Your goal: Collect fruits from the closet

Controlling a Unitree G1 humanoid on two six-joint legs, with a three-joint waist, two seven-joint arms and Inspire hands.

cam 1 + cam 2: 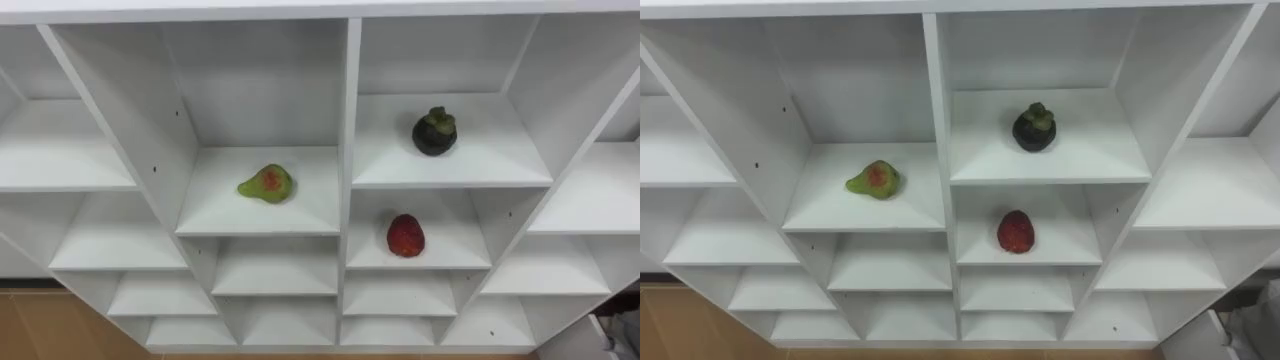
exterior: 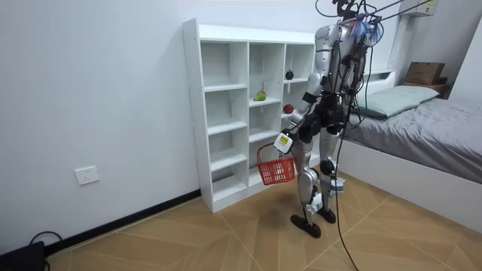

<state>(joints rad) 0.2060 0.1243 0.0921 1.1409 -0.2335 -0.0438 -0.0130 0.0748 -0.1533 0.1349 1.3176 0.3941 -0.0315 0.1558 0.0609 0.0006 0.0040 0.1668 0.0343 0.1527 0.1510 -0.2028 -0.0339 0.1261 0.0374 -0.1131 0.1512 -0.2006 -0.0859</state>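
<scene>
Robot: it stood upright on the wooden floor (image 2: 188,233), close before the right end of the white closet (image 2: 226,33). The bed (image 2: 429,143) was behind it, on the room view's right.
Left hand (image 2: 284,141): it was held low before the thigh, with the fingers closed round the handle of the red basket (image 2: 276,170). The basket hung near the lower shelves.
Right hand (image 2: 309,98): it was out of my eyes' view and hidden behind the body in the room view. I could not tell how its fingers were.
Green pear (image 1: 266,184): it lay on its side about mid-board in a middle compartment, back from the front edge, with bare board on both sides.
Mangosteen (image 1: 435,131): it was in the next compartment to the right, set a little higher, toward the back wall and apart from both side walls.
Red fruit (image 1: 405,235): it was in the compartment directly under the mangosteen, mid-board, touching no wall.
Open room: a wide stretch of floor lay on the room view's left of the robot.
</scene>
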